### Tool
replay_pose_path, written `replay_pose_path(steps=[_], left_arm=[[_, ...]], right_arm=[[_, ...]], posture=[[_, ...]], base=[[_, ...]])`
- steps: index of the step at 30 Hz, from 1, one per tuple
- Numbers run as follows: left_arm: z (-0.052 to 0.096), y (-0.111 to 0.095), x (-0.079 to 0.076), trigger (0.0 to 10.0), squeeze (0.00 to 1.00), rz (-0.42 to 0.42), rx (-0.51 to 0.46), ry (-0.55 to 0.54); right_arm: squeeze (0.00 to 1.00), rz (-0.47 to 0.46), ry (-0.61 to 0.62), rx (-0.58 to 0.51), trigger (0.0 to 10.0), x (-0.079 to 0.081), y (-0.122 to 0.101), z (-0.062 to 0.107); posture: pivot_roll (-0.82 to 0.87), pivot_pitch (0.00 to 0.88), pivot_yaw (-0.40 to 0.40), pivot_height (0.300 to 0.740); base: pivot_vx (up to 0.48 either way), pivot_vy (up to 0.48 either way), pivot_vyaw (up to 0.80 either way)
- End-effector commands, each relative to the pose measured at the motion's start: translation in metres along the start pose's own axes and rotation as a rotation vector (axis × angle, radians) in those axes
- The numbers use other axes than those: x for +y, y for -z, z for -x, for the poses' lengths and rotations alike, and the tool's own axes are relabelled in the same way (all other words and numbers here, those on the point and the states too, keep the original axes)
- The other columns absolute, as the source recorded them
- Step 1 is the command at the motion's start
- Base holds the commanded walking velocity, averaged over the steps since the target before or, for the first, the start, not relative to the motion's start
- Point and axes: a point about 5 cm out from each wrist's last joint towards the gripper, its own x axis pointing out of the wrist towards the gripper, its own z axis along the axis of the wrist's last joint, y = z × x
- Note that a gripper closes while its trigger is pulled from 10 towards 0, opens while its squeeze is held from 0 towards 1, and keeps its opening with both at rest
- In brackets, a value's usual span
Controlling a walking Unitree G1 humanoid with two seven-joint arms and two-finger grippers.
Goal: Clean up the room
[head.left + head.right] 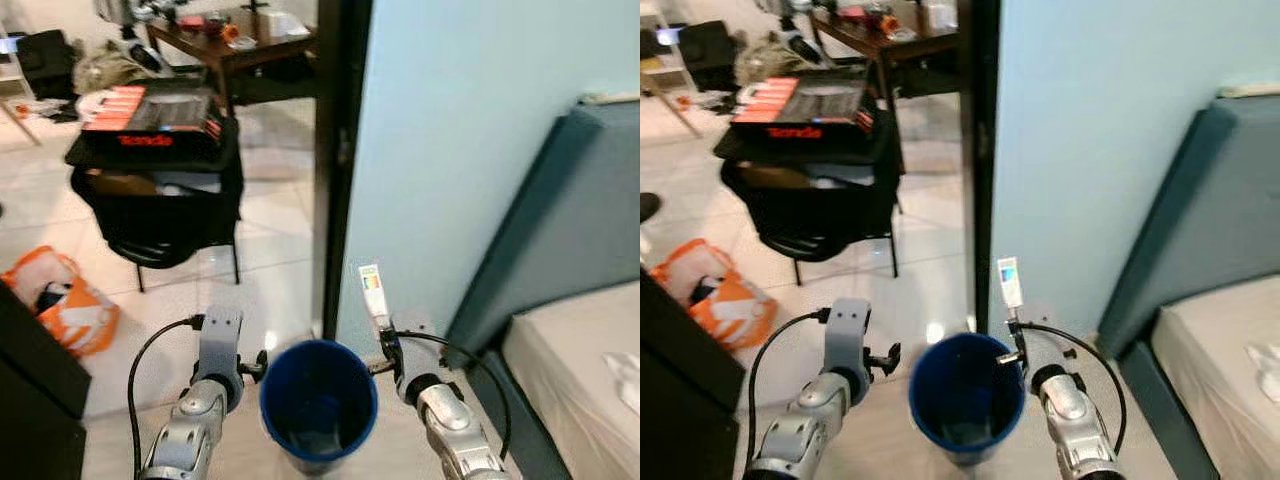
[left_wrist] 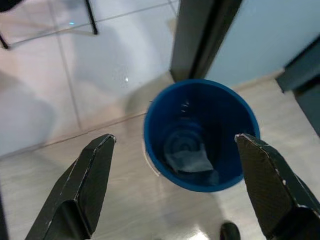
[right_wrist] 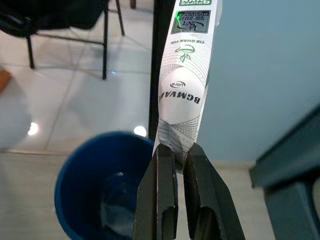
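- Blue bin (image 1: 318, 400) stands on the floor between the 2 arms, near the foot of the dark door frame (image 1: 335, 160). Mouth faces up, so it likely serves as the drop target. Some crumpled scrap (image 2: 190, 161) already lies at its bottom.
- Left gripper (image 2: 175, 185) hovers beside the bin, fingers spread wide, gripping nothing. The bin shows in the gap between its fingers, but no contact with the rim is visible. Probably just parked there, or ready to steady the bin.
- Right gripper (image 3: 176, 165) sits just beside the bin's rim on the bed side, fingers pinched tight on the lower end of a printed paper wrapper (image 3: 185, 90).
- Wrapper stands upright above the fingers, beside the mouth rather than over it. Judgement: the gripper needs to shift over the opening before letting go, else the wrapper lands on the floor.
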Motion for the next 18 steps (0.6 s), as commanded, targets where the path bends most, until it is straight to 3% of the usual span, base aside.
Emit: replay_pose_path(steps=[1,3,18], left_arm=[[0.001,0.004,0.010,10.0,0.00,-0.010,0.008,-0.044],[0.001,0.002,0.011,10.0,0.00,-0.045,-0.016,-0.051],[0.002,-0.006,0.002,10.0,0.00,-0.058,-0.070,0.008]], right_arm=[[0.00,-0.016,-0.026,0.000,10.0,0.009,0.001,0.000],[0.00,-0.015,-0.025,-0.001,10.0,0.008,0.001,0.000],[0.00,0.006,-0.002,0.023,10.0,0.005,0.005,0.001]], posture=[[0.01,0.110,-0.026,0.732],[0.01,0.111,-0.027,0.732],[0.01,0.117,-0.026,0.732]], base=[[0.000,0.000,0.00],[0.000,0.000,0.00],[0.000,0.000,0.00]])
